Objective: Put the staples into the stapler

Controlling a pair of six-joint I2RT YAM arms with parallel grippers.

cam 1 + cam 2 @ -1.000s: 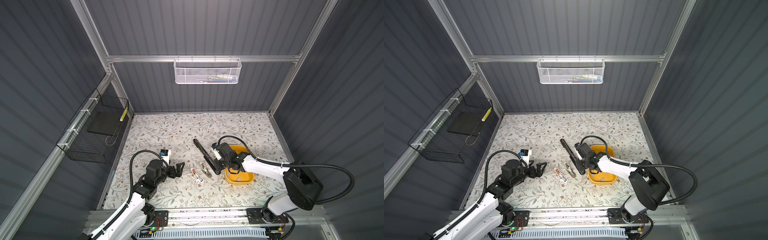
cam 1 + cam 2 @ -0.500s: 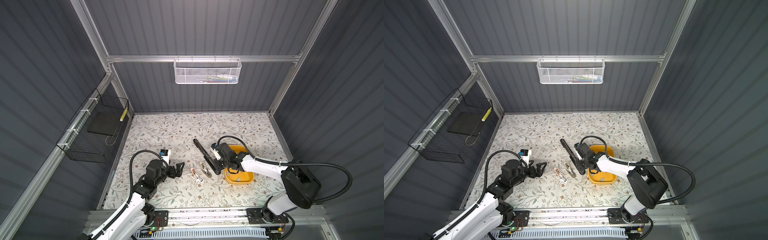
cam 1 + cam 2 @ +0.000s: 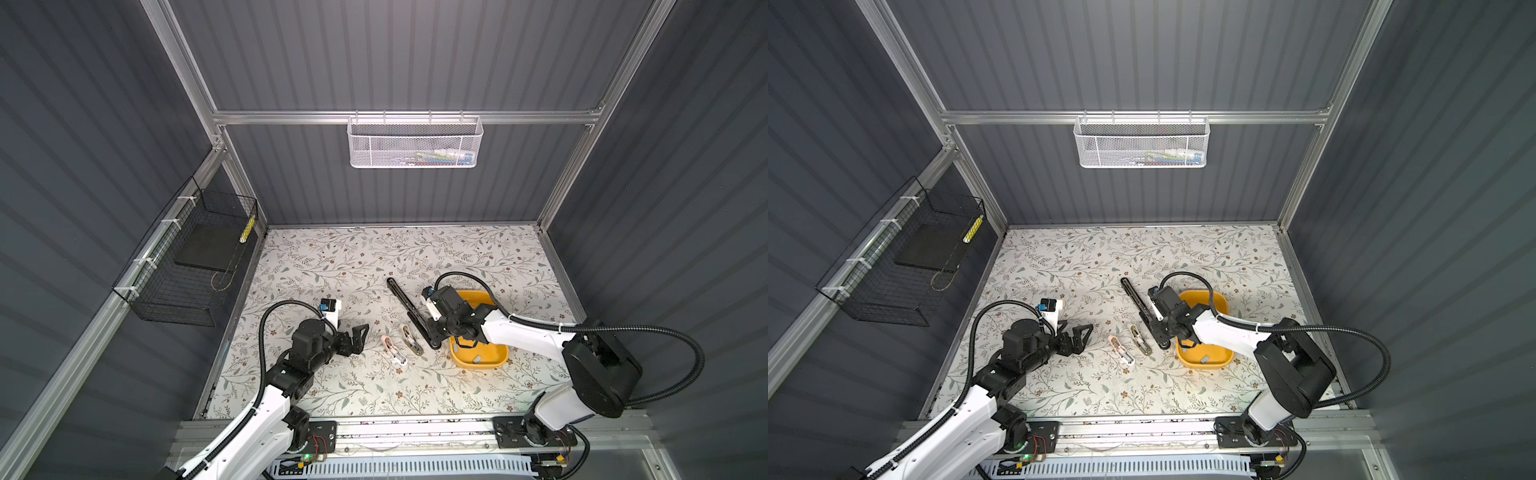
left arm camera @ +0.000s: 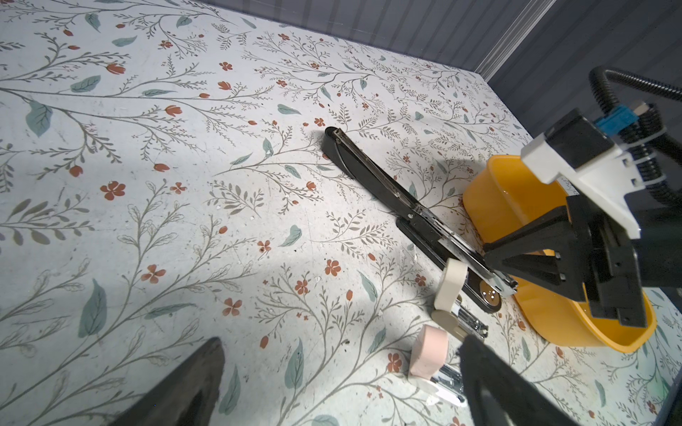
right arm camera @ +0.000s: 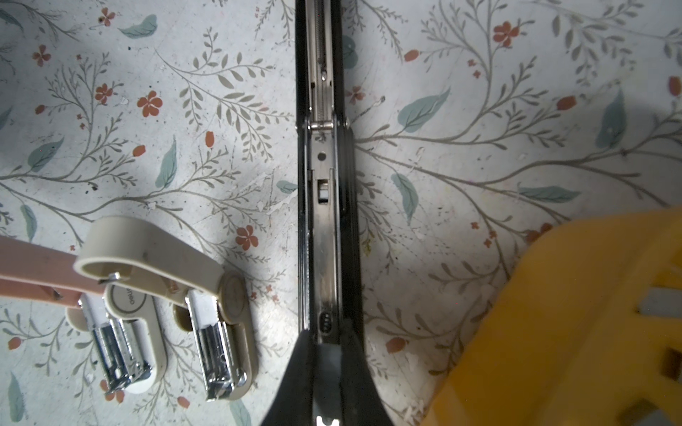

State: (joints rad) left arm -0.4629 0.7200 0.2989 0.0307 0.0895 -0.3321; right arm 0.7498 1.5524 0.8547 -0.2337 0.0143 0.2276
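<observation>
Left arm [image 3: 266, 411] low near the bench's [image 3: 332, 257] left edge, left claw [image 3: 360, 338] spread wide, right arm [image 3: 519, 332] bent inward, right claw [image 5: 324, 345] pinched nearly closed

Staplers three: long black stapler [image 3: 405, 301], beige stapler [image 3: 412, 340], pink stapler [image 3: 393, 351]. Yellow tub [image 3: 500, 360] one. Staple strips [image 3: 476, 358] in tub: count unclear. Wall baskets two: white mesh basket [image 3: 415, 143], black wire basket [image 3: 187, 270].

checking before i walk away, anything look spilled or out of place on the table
Nothing stands out. The black stapler, beige stapler and pink stapler all lie hinged open, and the staples in view lie inside the yellow bin or in my right claw.
</observation>
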